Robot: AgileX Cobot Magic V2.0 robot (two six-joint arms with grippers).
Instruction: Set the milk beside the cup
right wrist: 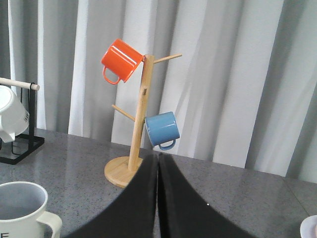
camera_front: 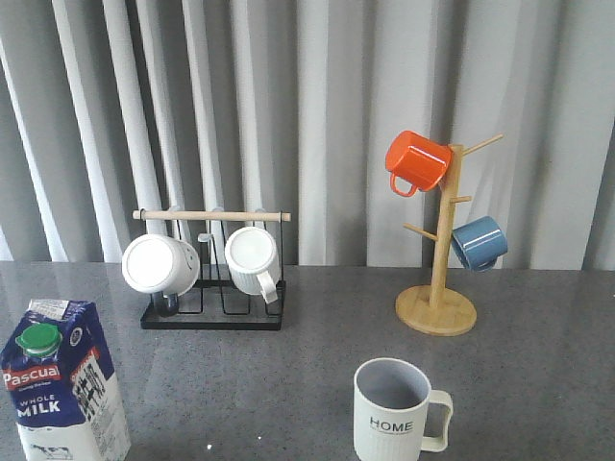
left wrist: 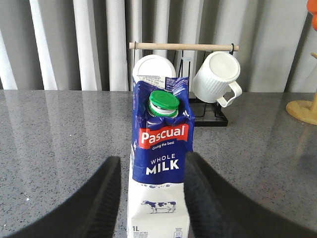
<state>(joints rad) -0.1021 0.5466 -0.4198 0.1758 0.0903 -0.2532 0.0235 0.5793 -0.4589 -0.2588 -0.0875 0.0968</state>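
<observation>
Front view: the milk (camera_front: 62, 384) stands upright at the near left of the grey surface (camera_front: 317, 317), well apart from the cup (camera_front: 394, 410) at near centre-right, whose handle points right. Farther back, a black rack (camera_front: 213, 279) holds white mugs, and a wooden mug tree (camera_front: 437, 259) stands to the right.

Left wrist view: the left hand (left wrist: 151, 198) has its fingers spread on either side of the carton's lower half; contact cannot be told.

Right wrist view: the right hand (right wrist: 157, 198) has its fingers pressed together, holding nothing.
</observation>
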